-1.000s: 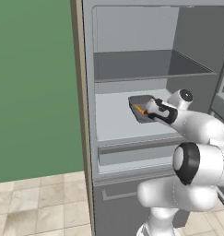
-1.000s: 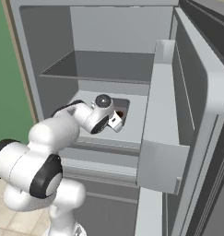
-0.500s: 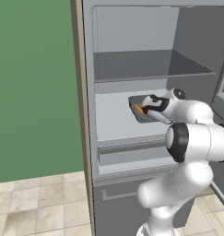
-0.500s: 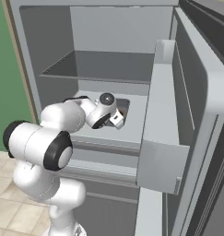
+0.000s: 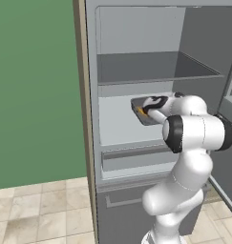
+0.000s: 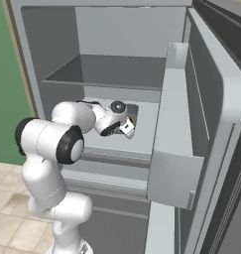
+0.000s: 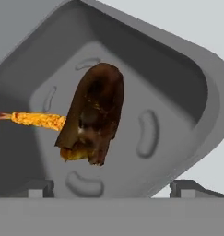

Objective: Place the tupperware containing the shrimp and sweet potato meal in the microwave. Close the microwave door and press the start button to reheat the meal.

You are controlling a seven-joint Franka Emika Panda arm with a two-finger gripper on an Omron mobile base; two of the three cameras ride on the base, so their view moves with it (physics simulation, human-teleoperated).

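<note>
Your claw (image 7: 111, 188) stands spread as wide as it goes and has hold of nothing; in the hand view one fingertip (image 7: 37, 189) sits over the container's floor and the other rises at its outer rim. In that view the grey container (image 7: 178, 87) lies right under the hand, tilted across the picture, with a brown lump (image 7: 92, 117) in the middle and an orange strip (image 7: 37, 120) poking out to one side. From the left base view you see the container (image 5: 140, 113) on the middle shelf (image 5: 117, 121) of the open fridge, and the hand reaches in over it. From the right base view the open fridge door (image 6: 191, 124) stands beside the arm.
</note>
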